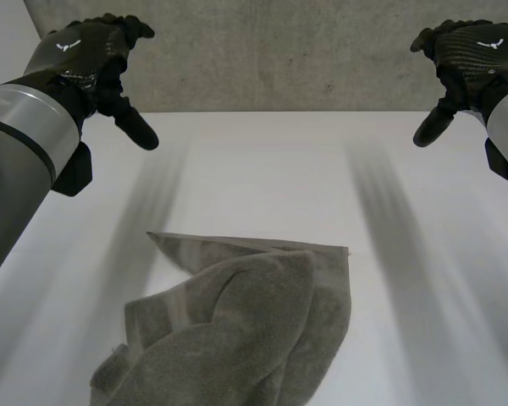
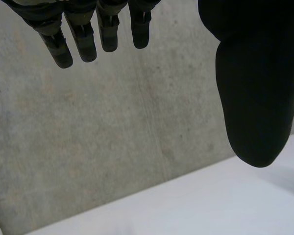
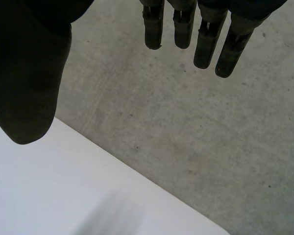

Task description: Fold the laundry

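Note:
A grey towel (image 1: pixel 237 330) lies crumpled and partly doubled over on the white table (image 1: pixel 262 169), near the front edge, a little left of the middle. My left hand (image 1: pixel 89 55) hangs high above the table's far left, open and empty, well clear of the towel. My right hand (image 1: pixel 466 51) hangs at the far right, also open and empty. In the left wrist view, the left hand's fingers (image 2: pixel 83 34) are straight, with the thumb (image 2: pixel 255 98) apart from them. In the right wrist view the fingers (image 3: pixel 206 34) and thumb (image 3: pixel 29 73) stand likewise.
A grey concrete wall (image 1: pixel 279 51) stands right behind the table's far edge. Bare tabletop lies between the towel and that far edge.

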Controlling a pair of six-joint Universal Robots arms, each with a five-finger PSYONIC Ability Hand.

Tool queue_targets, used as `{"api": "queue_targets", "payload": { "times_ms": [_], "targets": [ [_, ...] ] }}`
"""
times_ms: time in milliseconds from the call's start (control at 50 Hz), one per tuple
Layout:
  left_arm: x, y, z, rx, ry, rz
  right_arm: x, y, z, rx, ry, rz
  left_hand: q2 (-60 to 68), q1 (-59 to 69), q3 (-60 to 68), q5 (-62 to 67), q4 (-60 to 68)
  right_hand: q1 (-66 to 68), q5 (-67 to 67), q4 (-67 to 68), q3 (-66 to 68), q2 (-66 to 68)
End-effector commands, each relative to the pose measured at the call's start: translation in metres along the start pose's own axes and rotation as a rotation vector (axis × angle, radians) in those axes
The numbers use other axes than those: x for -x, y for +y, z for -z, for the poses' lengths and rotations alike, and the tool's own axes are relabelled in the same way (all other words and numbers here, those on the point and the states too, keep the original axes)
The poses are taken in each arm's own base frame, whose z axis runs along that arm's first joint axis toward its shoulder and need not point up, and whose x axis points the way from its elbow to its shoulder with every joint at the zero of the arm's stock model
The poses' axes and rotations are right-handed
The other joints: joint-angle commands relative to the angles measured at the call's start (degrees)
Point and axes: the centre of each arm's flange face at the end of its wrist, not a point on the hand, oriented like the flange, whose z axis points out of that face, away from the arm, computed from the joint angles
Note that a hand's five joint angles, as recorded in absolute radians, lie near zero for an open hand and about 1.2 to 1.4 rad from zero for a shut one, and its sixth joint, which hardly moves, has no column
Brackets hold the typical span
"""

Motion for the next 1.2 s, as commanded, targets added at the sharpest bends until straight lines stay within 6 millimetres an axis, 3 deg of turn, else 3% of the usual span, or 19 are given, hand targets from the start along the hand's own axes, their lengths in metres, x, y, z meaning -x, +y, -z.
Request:
{"api": "queue_targets", "payload": {
  "times_ms": [20, 340, 400, 500, 580, 620, 660, 680, 720, 760, 840, 880, 920, 1100, 1200],
  "targets": [
    [0.001, 0.002, 0.002, 0.065, -0.004, -0.012, -0.001, 0.001, -0.001, 0.007, 0.008, -0.010, 0.43, 0.13, 0.34, -0.62, 0.40, -3.37, -3.43, -4.65, -3.72, -4.09],
    [0.006, 0.005, 0.004, 0.075, -0.020, -0.018, 0.007, 0.010, -0.001, 0.016, -0.051, 0.017, -0.08, -0.38, -0.16, -1.12, -0.10, -3.37, -3.43, -4.65, -3.72, -4.09],
    [0.008, 0.013, 0.008, 0.107, -0.028, -0.016, 0.013, 0.013, -0.002, 0.007, -0.105, 0.045, -0.08, -0.38, -0.16, -1.12, -0.10, -3.37, -3.43, -4.65, -3.72, -4.09],
    [0.015, 0.036, 0.024, 0.171, -0.036, -0.026, 0.041, 0.030, -0.006, -0.021, -0.370, 0.201, -0.08, -0.38, -0.16, -1.12, -0.10, -3.37, -3.43, -4.65, -3.72, -4.09],
    [0.034, 0.065, 0.026, 0.201, -0.094, -0.034, 0.050, 0.041, -0.011, -0.007, -0.443, 0.223, 0.76, 0.46, 0.67, -0.29, 0.73, -3.37, -3.43, -4.65, -3.72, -4.09],
    [0.039, 0.077, 0.027, 0.219, -0.110, -0.034, 0.059, 0.046, -0.013, -0.008, -0.483, 0.229, 1.44, 1.14, 1.35, 0.39, 1.41, -3.37, -3.43, -4.65, -3.72, -4.09],
    [0.044, 0.088, 0.029, 0.242, -0.123, -0.039, 0.088, 0.051, -0.013, -0.048, -0.601, 0.265, 2.28, 1.98, 2.19, 1.23, 2.25, -3.37, -3.43, -4.65, -3.72, -4.09],
    [0.048, 0.099, 0.032, 0.271, -0.134, -0.043, 0.088, 0.051, -0.013, -0.048, -0.602, 0.265, 2.95, 2.64, 2.86, 1.90, 2.92, -3.37, -3.43, -4.65, -3.72, -4.09],
    [0.051, 0.110, 0.036, 0.304, -0.143, -0.050, 0.115, 0.058, -0.011, -0.092, -0.721, 0.340, 2.95, 2.65, 2.87, 1.91, 2.93, -0.99, -1.05, -2.27, -1.33, -1.71],
    [0.057, 0.129, 0.045, 0.371, -0.162, -0.068, 0.126, 0.062, -0.011, -0.119, -0.764, 0.386, 3.79, 3.49, 3.70, 2.74, 3.76, 0.23, 0.17, -1.05, -0.12, -0.49],
    [0.063, 0.144, 0.052, 0.410, -0.178, -0.072, 0.146, 0.071, -0.009, -0.169, -0.830, 0.477, 2.96, 2.66, 2.87, 1.91, 2.93, 0.41, 0.35, -0.87, 0.06, -0.31],
    [0.065, 0.151, 0.055, 0.422, -0.187, -0.071, 0.172, 0.077, -0.003, -0.234, -0.889, 0.558, 2.28, 1.98, 2.19, 1.23, 2.25, 0.25, 0.18, -1.04, -0.10, -0.48],
    [0.072, 0.161, 0.058, 0.425, -0.211, -0.067, 0.183, 0.080, -0.002, -0.261, -0.910, 0.590, 0.43, 0.13, 0.35, -0.61, 0.41, -0.09, -0.15, -1.37, -0.44, -0.81],
    [0.088, 0.160, 0.059, 0.386, -0.239, -0.039, 0.235, 0.112, 0.004, -0.358, -1.034, 0.699, -0.08, -0.38, -0.16, -1.12, -0.10, -0.76, -0.83, -2.05, -1.11, -1.49],
    [0.096, 0.157, 0.061, 0.365, -0.248, -0.024, 0.249, 0.127, 0.005, -0.394, -1.069, 0.756, -0.08, -0.38, -0.16, -1.12, -0.10, -1.10, -1.16, -2.38, -1.45, -1.82]
  ]
}}
